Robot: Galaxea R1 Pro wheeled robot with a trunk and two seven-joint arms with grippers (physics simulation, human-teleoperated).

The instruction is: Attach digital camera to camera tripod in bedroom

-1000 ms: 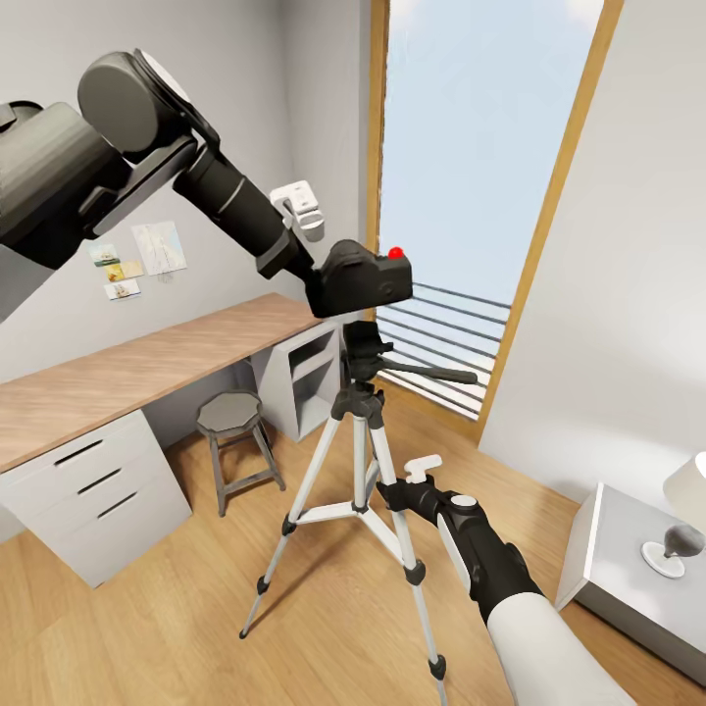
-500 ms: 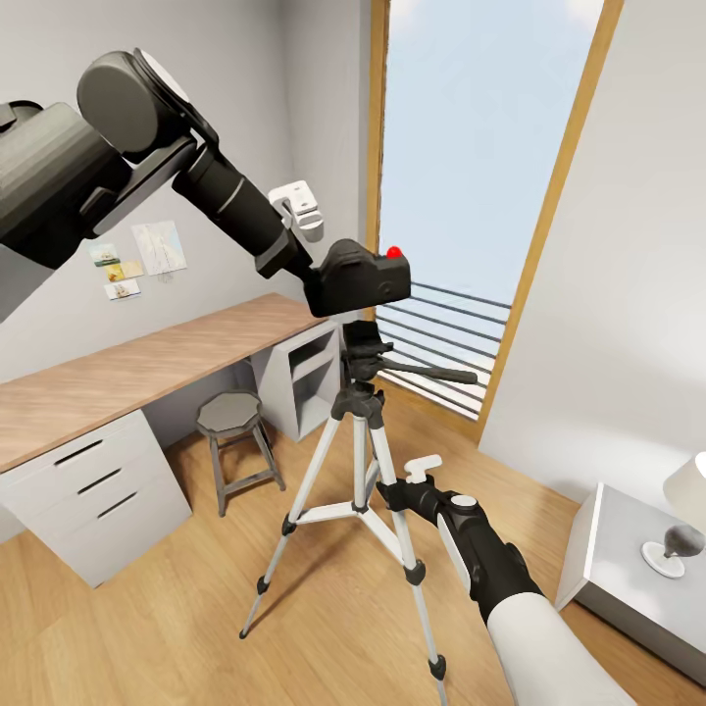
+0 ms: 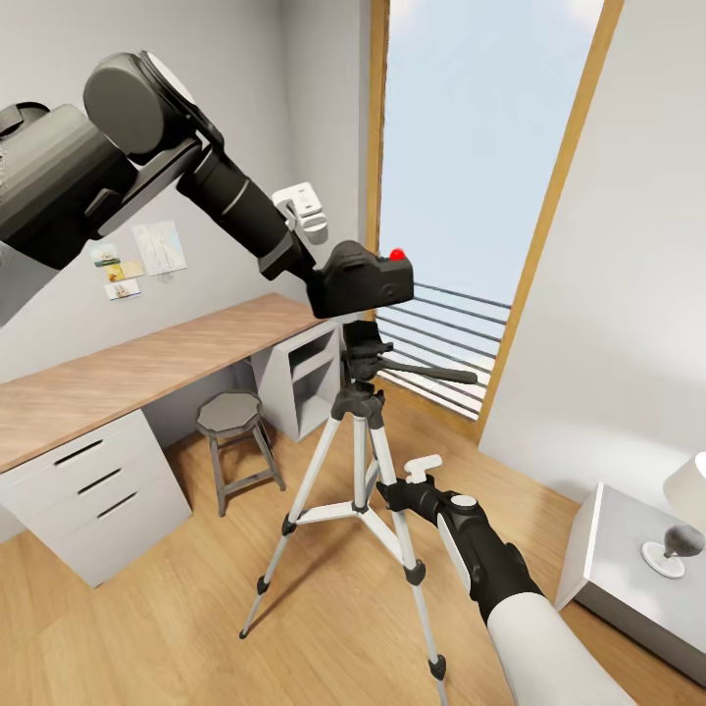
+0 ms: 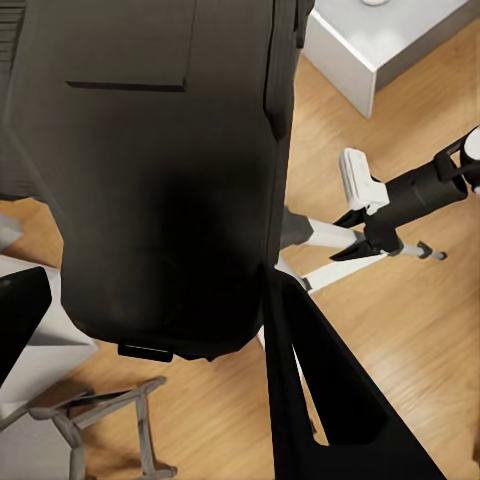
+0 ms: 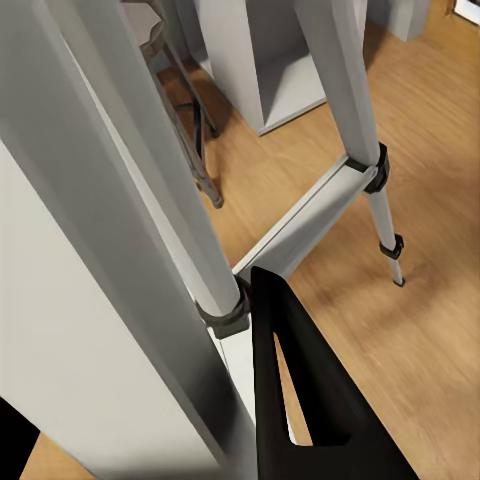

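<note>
I have the digital camera (image 3: 361,278) clamped in my left end effector (image 3: 316,280), hovering just above the camera tripod (image 3: 361,431) head. It looks rigid and light, so gripping its body suits. My right end effector (image 3: 392,490) clasps a tripod leg.

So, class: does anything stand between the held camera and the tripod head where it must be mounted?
Nothing visible does. The digital camera, held in the left tool, sits directly above the camera tripod's black head; whether they touch cannot be told. The pan handle points off to the side.
</note>
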